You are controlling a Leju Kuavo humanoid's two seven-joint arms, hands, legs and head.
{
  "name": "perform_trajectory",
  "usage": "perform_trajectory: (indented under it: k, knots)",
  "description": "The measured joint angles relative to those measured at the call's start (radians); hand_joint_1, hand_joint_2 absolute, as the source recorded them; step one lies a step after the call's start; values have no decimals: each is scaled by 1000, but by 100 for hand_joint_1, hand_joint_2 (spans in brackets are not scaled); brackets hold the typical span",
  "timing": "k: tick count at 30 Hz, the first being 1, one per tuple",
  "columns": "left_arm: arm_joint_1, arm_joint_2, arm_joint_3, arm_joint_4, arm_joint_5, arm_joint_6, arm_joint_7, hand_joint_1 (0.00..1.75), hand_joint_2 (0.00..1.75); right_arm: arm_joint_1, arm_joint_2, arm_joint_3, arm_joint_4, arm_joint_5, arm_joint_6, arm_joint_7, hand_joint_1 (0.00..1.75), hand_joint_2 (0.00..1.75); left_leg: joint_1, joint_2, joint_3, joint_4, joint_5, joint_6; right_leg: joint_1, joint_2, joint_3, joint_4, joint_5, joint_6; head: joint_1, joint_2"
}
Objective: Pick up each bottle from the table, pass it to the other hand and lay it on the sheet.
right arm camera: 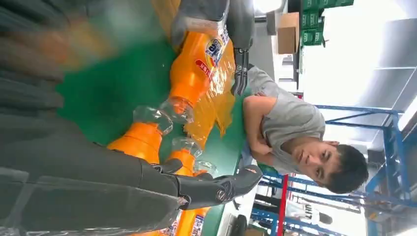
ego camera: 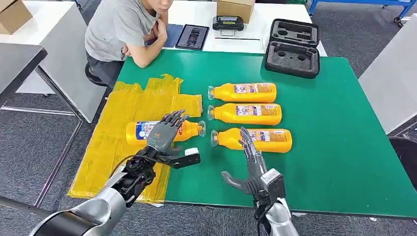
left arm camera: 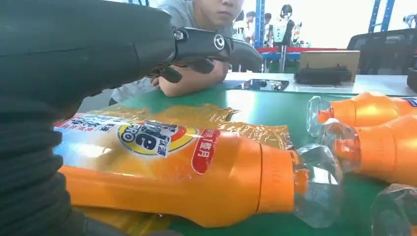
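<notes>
Left hand: my left hand (ego camera: 164, 132) hovers over the bottle on the sheet (ego camera: 164, 132), fingers spread and pointing away from me; in the head view the fingers overlap the bottle's label, yet my left wrist view shows the fingers (left arm camera: 216, 46) stretched out above the bottle with a gap under them, so the hand is apart and grips nothing.

Right hand: my right hand (ego camera: 251, 164) is held flat and open, thumb out to the side, fingers straight with their tips over the neck end of the nearest bottle on the green (touching or just above, I cannot tell).

Bottle on the sheet: an orange bottle (left arm camera: 187, 172) with a clear cap, on its side; its body is on the yellow sheet (ego camera: 123, 113), its cap past the sheet's edge over the green table (ego camera: 334, 147).

Other bottles: three orange bottles lie on their sides in a row on the green, caps toward the sheet: the nearest bottle (ego camera: 253, 139), the middle bottle (ego camera: 246, 113) and the far bottle (ego camera: 243, 92), just beside one another.

Far edge: a black foam case (ego camera: 292, 46) sits at the table's far corner.

Person: a person in a grey shirt (ego camera: 118, 34) leans on the far edge with folded arms.
</notes>
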Motion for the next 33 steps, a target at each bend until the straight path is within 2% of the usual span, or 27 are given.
perform_trajectory:
  k: [6,14,19,22,25,26,33]
  knots:
    - [8,-5,0,-14,7,-8,-14,0,175,1,0,-2,0,0,0,0,0,175,0,0,0,0,0,0,0,0,0,0,0,0,0,0]
    - [120,-13,-53,-204,326,-148,-309,0,175,14,-2,-5,-5,-2,-18,0,0,175,0,0,0,0,0,0,0,0,0,0,0,0,0,0]
    - [220,-1,-114,-407,578,-166,-348,0,175,47,-4,-2,-49,8,-78,0,0,175,0,0,0,0,-1,0,0,0,0,0,0,0,0,0]
    - [274,11,-140,-509,600,-124,-344,0,175,80,-11,6,-106,44,-184,-1,0,175,0,0,0,0,-1,0,0,0,0,0,0,0,0,0]
    - [329,19,-159,-614,655,-116,-345,0,175,109,-44,43,-170,170,-479,-2,0,175,0,0,0,0,-1,0,0,0,0,0,0,0,0,0]
    - [341,22,-163,-641,673,-117,-348,0,175,116,-55,54,-186,173,-528,-3,0,175,0,0,0,0,-1,0,0,0,0,0,0,0,0,0]
    - [413,48,-196,-814,872,-136,-351,0,175,178,-120,66,-333,118,-667,-3,0,175,0,0,-1,0,-1,0,0,0,0,-1,0,0,0,0]
